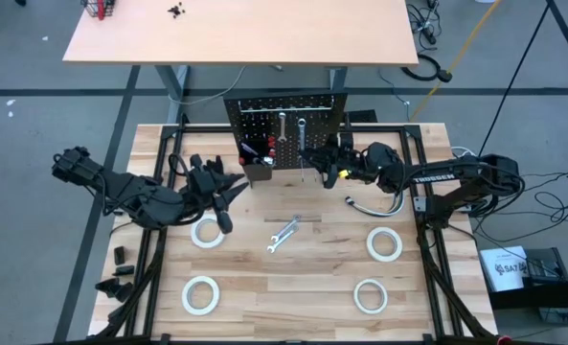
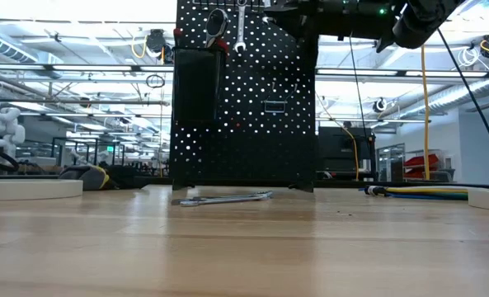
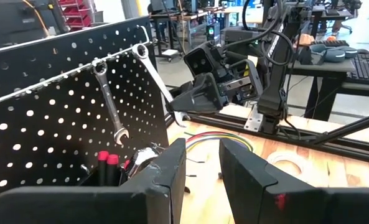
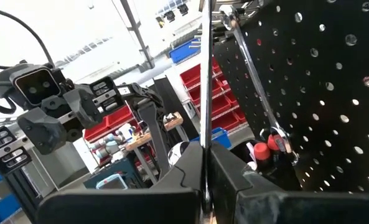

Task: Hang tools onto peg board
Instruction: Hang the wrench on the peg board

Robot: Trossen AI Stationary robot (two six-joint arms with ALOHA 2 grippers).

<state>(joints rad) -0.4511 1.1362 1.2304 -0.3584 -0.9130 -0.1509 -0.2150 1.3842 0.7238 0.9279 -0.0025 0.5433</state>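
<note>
Risk: the wrench (image 3: pixel 161 87) in the right gripper (image 1: pixel 314 160) could slip off its hook on release; it hangs tilted. Right fingers pinched on that wrench's shank, up at the peg board (image 1: pixel 285 129), bench's far edge. Left gripper (image 1: pixel 228 196) parted, empty, near the peg board's left edge. Two spare wrenches lie mid-bench.

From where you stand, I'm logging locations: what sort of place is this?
Probably a robotics lab or workshop: red parts bins, rows of workbenches, and a peg board on a slatted wooden table.
</note>
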